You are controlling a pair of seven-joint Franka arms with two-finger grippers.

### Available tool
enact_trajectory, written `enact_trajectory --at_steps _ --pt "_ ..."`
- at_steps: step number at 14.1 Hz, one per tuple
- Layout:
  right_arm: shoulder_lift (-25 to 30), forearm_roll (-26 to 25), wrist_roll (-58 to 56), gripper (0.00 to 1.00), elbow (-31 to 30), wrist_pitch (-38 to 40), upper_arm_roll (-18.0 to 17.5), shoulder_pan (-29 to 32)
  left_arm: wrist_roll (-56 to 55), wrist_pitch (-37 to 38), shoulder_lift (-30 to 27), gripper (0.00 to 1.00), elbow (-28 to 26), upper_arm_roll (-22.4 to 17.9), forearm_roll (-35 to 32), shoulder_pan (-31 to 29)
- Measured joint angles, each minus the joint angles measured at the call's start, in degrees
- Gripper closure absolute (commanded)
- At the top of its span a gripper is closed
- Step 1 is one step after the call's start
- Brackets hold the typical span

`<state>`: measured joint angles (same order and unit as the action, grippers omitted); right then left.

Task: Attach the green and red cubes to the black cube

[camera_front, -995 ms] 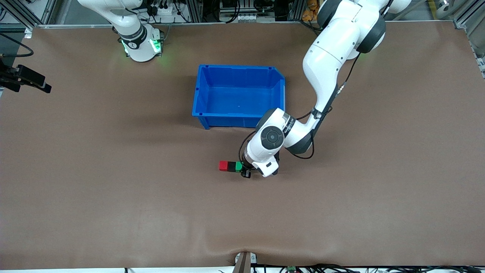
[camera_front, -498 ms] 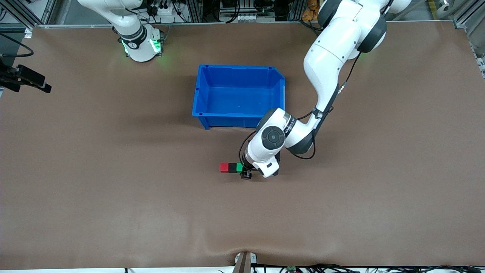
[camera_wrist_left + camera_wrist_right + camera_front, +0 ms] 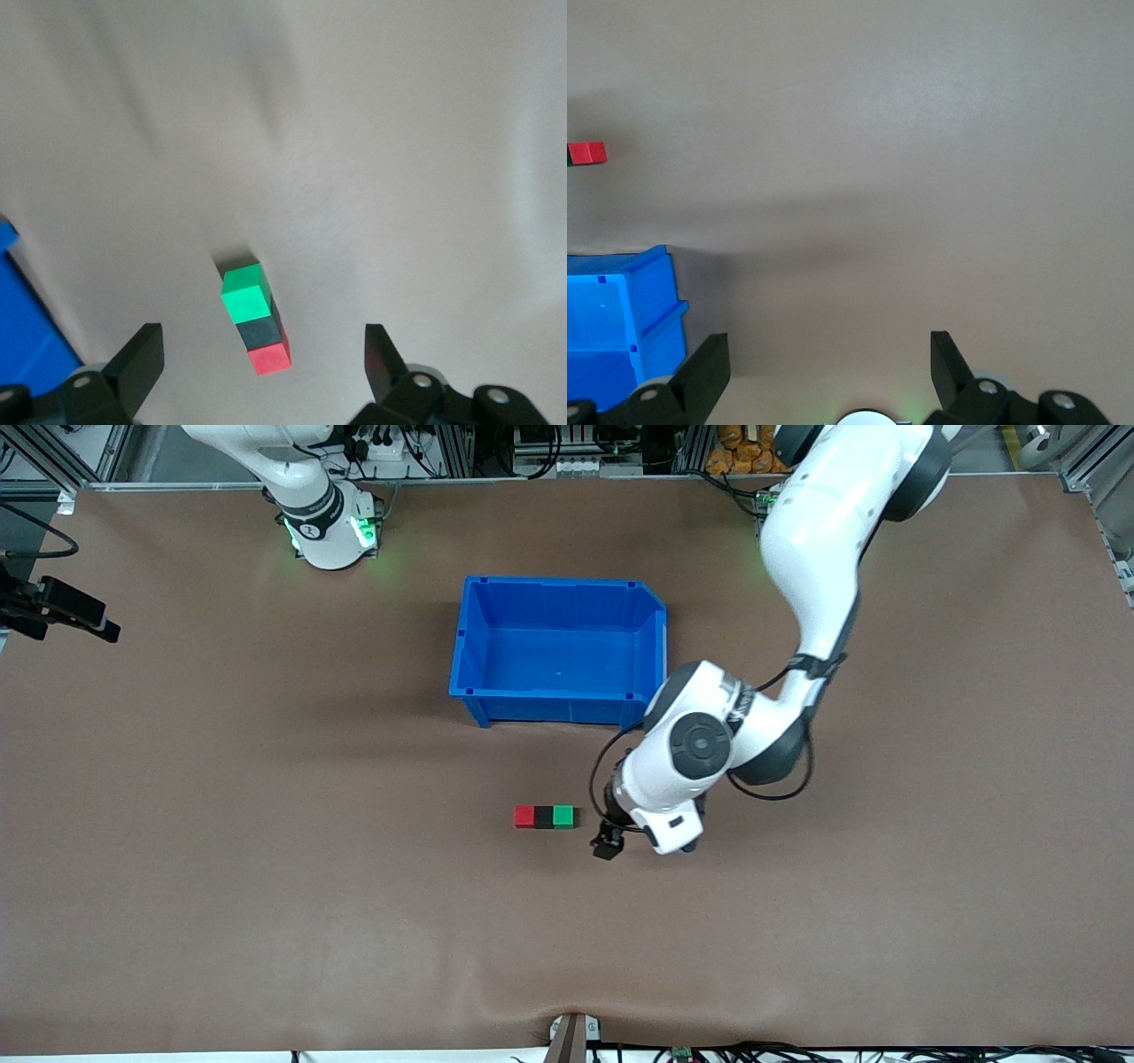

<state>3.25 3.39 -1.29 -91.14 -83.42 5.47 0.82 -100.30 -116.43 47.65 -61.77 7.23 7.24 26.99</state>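
Left gripper (image 3: 608, 845): fingers (image 3: 133, 363) released, spread wide, nothing between them. It hangs over bare desk (image 3: 266, 868) just beside the cube row, at the row's green end, toward the left arm's end of the desk.

Right gripper (image 3: 828, 376): fingers likewise released and empty; this arm waits near its base, well apart from the row.

Row: red cube (image 3: 524, 817), black cube (image 3: 543, 817), green cube (image 3: 563, 816), touching in one line, black in the middle. The row rests on the desk, nearer to the front camera than the blue bin (image 3: 469, 682) and apart from it.

Judgement: both coloured cubes appear joined to the black one, so the assembly looks complete.

Long axis of the row points toward the left gripper, the nearer one by far.

Clearance: open desk on every side of the row; only the bin wall limits travel, and it stands apart.
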Motion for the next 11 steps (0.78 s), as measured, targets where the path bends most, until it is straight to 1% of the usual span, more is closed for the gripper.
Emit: enact_trajectory --at_steps 7,11 --pt "0.0 0.0 0.0 0.0 0.1 0.0 0.0 0.0 19.5 12.4 -11.5 0.0 0.1 -0.1 0.0 -10.8" --pt "0.0 0.0 0.0 0.0 0.1 0.0 0.0 0.0 27.0 18.6 -16.1 0.0 0.0 -0.1 0.0 -15.9"
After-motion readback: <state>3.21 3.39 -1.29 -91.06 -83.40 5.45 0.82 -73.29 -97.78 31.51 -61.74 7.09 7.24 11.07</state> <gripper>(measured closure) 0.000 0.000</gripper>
